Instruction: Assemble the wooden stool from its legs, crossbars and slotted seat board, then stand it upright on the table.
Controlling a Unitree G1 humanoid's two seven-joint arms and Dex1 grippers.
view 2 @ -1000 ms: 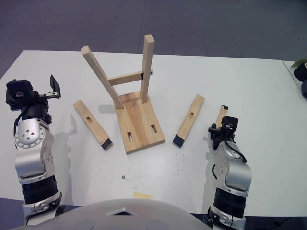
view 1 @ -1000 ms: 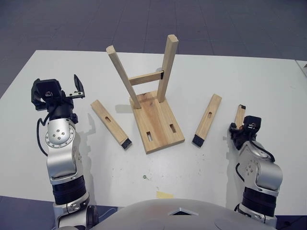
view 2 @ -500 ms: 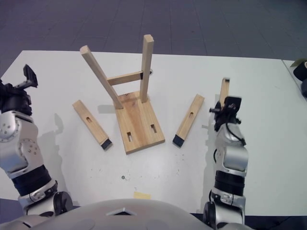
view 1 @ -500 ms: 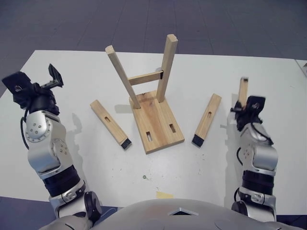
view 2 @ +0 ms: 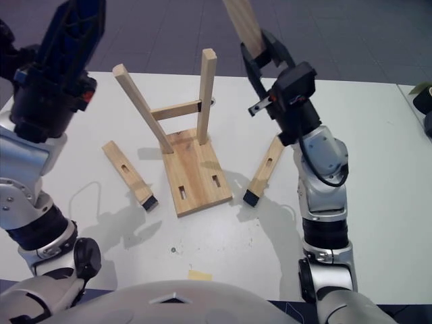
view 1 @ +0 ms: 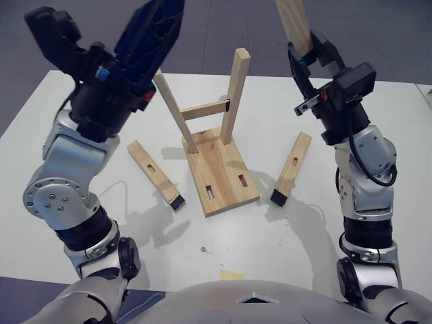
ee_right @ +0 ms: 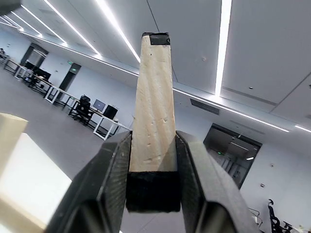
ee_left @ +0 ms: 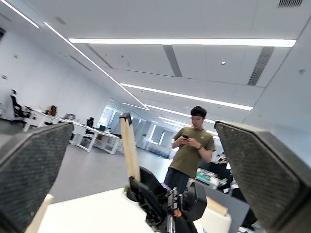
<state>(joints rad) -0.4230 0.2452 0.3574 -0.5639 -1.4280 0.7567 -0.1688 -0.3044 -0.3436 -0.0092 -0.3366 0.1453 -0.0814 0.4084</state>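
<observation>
Right gripper clamps the crossbar near its lower end at upper centre-right, seat board mid-frame, left gripper gapes empty upper left; bar looks light, stiff, smooth, so flat-face pinch suits but it could pivot.
</observation>
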